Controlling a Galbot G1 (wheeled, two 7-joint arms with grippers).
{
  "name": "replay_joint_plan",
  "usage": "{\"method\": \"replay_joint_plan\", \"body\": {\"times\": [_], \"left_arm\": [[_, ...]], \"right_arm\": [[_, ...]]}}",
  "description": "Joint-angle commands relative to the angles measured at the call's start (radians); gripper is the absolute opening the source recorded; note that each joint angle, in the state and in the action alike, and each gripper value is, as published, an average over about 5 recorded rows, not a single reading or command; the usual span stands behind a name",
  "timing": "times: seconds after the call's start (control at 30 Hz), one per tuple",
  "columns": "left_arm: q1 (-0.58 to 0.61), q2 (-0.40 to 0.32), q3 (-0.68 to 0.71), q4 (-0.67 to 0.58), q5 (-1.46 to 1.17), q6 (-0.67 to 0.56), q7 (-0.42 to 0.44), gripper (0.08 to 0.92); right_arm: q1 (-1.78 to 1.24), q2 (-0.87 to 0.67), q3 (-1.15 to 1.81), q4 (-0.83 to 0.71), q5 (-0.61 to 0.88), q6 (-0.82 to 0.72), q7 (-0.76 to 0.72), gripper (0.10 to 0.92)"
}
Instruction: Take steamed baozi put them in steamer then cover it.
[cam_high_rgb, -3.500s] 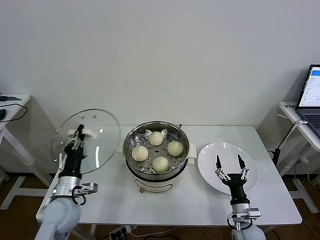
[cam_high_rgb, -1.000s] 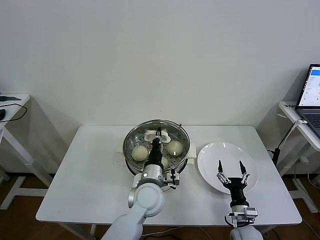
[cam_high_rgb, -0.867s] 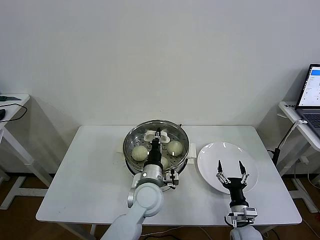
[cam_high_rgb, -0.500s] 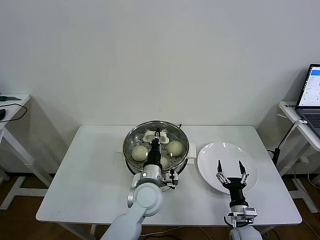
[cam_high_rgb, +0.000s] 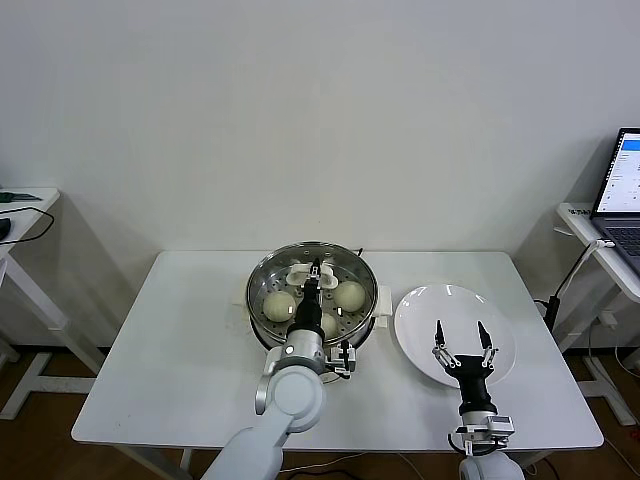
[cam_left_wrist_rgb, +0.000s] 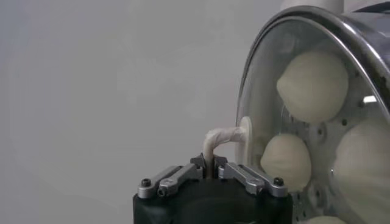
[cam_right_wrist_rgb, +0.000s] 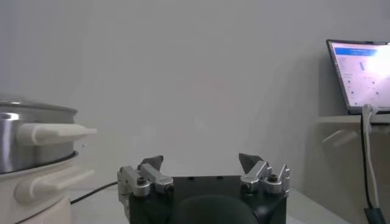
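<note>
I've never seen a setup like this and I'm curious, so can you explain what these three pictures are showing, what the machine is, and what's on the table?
It is a two-armed robot working at a white table. The wide picture comes from a camera on its head, looking down; the other two come from cameras on its wrists, so each shows that arm's own gripper up close.

On the table stands a steel steamer with round baozi inside, and beside it a bare white plate.

The left gripper is shut on the cream handle of the glass cover, holding it over the steamer. Whether it is fully seated I cannot tell.

The right gripper hovers open over the plate, holding nothing. A laptop sits on a side stand.
</note>
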Motion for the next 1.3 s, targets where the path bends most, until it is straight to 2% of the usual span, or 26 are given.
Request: {"method": "replay_joint_plan", "body": {"times": [0.03,0.4,0.5,0.77,1.07,1.17,1.3], "left_arm": [[0.0,-0.001,-0.002,0.0,0.008,-0.007,0.004,0.187],[0.005,-0.007,-0.008,-0.001,0.014,-0.009,0.002,0.2],[0.007,-0.007,-0.008,-0.007,0.013,-0.008,-0.001,0.262],[0.02,0.003,-0.011,-0.05,0.005,-0.004,-0.005,0.495],[0.068,0.045,-0.006,-0.145,-0.027,0.0,-0.008,0.752],[0.09,0.071,-0.005,-0.182,-0.049,0.002,-0.008,0.807],[0.123,0.105,-0.013,-0.24,-0.079,0.002,-0.01,0.822]], "right_arm": [[0.0,0.0,0.0,0.001,0.0,0.001,0.0,0.823],[-0.001,0.001,0.001,0.0,-0.001,0.004,-0.001,0.823],[-0.002,0.006,0.0,-0.002,-0.004,0.006,-0.003,0.823],[-0.003,0.014,-0.009,-0.005,-0.014,0.009,-0.006,0.823],[0.002,0.016,-0.015,-0.001,-0.017,0.007,-0.006,0.823],[0.002,0.016,-0.014,0.001,-0.017,0.009,-0.009,0.823],[0.002,0.012,-0.01,0.002,-0.02,0.009,-0.017,0.823]]}}
